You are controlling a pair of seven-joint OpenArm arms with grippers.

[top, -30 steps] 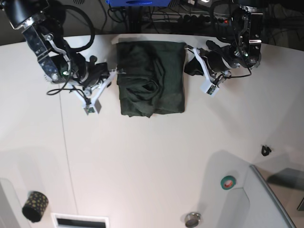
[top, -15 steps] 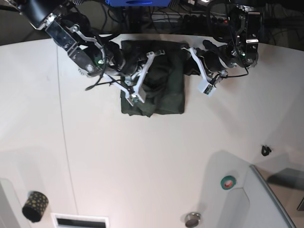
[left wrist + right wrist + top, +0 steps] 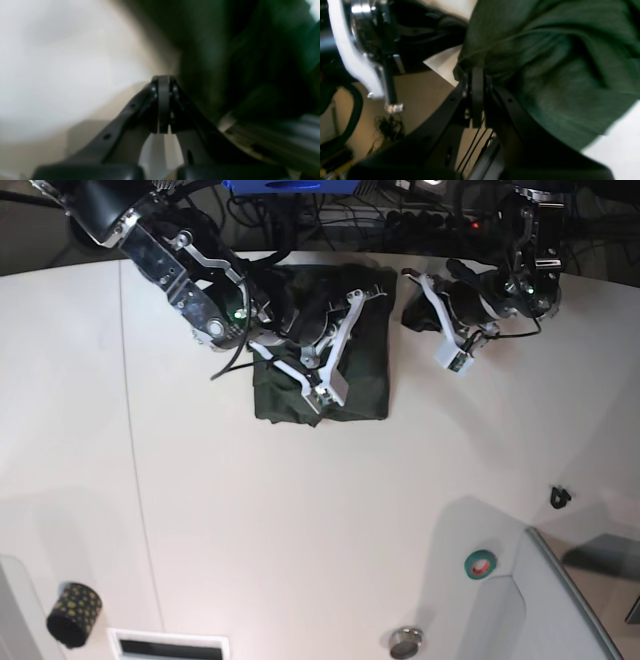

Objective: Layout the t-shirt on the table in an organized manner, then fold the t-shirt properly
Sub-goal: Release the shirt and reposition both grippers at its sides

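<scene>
One t-shirt [image 3: 365, 375], dark green, the only cloth, lies on one white table [image 3: 300, 520]. Two arms reach over it, so two grippers: the right gripper [image 3: 358, 295] above the shirt and the left gripper [image 3: 406, 275] just past the shirt's edge. Well away from both grippers, toward the table's near side, sit four small things: one dark patterned roll [image 3: 74, 614], one green tape ring [image 3: 480, 562], one round metal piece [image 3: 405, 642] and one small black clip [image 3: 560, 497].
</scene>
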